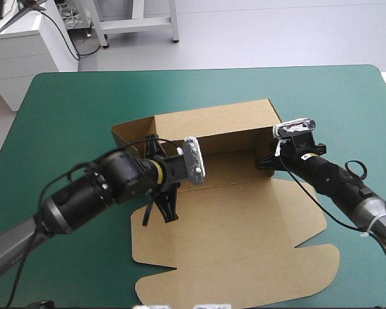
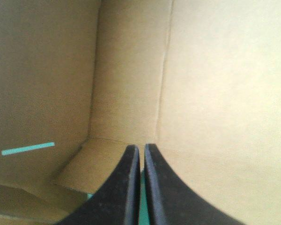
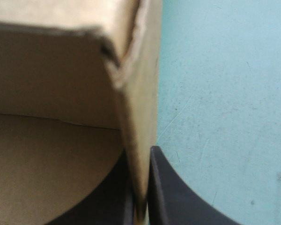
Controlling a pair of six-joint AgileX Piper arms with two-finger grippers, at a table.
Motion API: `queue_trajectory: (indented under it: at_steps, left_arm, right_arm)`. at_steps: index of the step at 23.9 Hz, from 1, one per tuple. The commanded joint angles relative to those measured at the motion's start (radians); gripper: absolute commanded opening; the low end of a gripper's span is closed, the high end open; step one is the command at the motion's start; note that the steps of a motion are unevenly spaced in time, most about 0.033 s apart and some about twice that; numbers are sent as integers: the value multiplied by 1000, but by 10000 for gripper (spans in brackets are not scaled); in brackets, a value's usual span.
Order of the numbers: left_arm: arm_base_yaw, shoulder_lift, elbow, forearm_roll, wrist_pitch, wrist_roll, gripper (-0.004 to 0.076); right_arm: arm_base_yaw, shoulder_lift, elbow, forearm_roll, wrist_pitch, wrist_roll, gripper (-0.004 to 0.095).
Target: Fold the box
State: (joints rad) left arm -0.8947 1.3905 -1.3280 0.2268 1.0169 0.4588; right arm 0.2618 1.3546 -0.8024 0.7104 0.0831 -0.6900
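- Brown board sits about mid-table on the teal-green cover [image 1: 64,116]. The box [image 1: 231,119] is an open tray with its walls raised.
- Its lid [image 1: 244,257] lies flat on the cover, spread toward the near edge of the table, and the outer edge of the lid is cut into rounded tabs.
- At the tray's left end you can see the left side wall [image 1: 130,134] standing up. The far wall runs from it across to the right end.
- Your left gripper [image 2: 141,149] is above the tray near its left end. Its black fingers [image 2: 122,187] are pressed together into one point, with only a thin sliver of teal-green showing between them.
- Ahead of that gripper is an inner corner of the box, where two upright faces meet. A small flap [image 2: 91,164] of board lies at the foot of the corner.
- A narrow slot [image 2: 28,148] in the board to one side of the corner lets the teal-green cover show through.
- Your right gripper [image 3: 141,154] is at the tray's right end, pinched on the right side wall [image 3: 140,93].
- That wall runs edge-on between the two fingers. One finger is inside the tray and the other is outside, over bare cover.
- From above, the two grippers are well apart, one at each end of the tray.
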Motion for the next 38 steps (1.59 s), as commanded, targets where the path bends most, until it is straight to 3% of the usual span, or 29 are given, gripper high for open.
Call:
queue_trajectory:
  at_steps: [1, 7, 13, 18, 21, 24, 29, 30, 33, 38]
  left_arm:
    - [154, -29, -155, -282, 98, 100, 14]
    - [455, -31, -224, -460, 34, -1, 4]
    - [951, -31, -197, -839, -7, -10, 4]
    - [1359, -31, 20, -1120, -8, -4, 3]
    - [1418, -31, 129, -1270, -54, 13, 4]
    - [1418, -31, 219, -1271, -155, -27, 3]
    - [1423, -31, 299, -1269, -214, -34, 3]
    - [1423, -31, 305, -1270, -222, -34, 4]
    - [1423, -31, 310, -1272, -227, -46, 4]
    - [1423, -31, 310, -1274, -227, -61, 1]
  right_arm:
    - [-7, -27, -40, 11, -35, 4, -18]
    - [-7, -27, -40, 11, 17, 4, -19]
    - [-7, -27, -40, 11, 24, 14, -19]
    - [-7, -27, -42, 15, 67, 22, -19]
    - [-15, -27, -58, 15, 118, 76, -15]
    - [-81, -25, -148, -89, 336, 235, -11]
    - [-108, -21, -384, -338, 707, 530, -7]
    - [-106, -13, -445, -340, 804, 537, -7]
    - [-106, 21, -526, -343, 944, 565, -7]
    - [-106, 103, -556, -348, 1118, 588, -6]
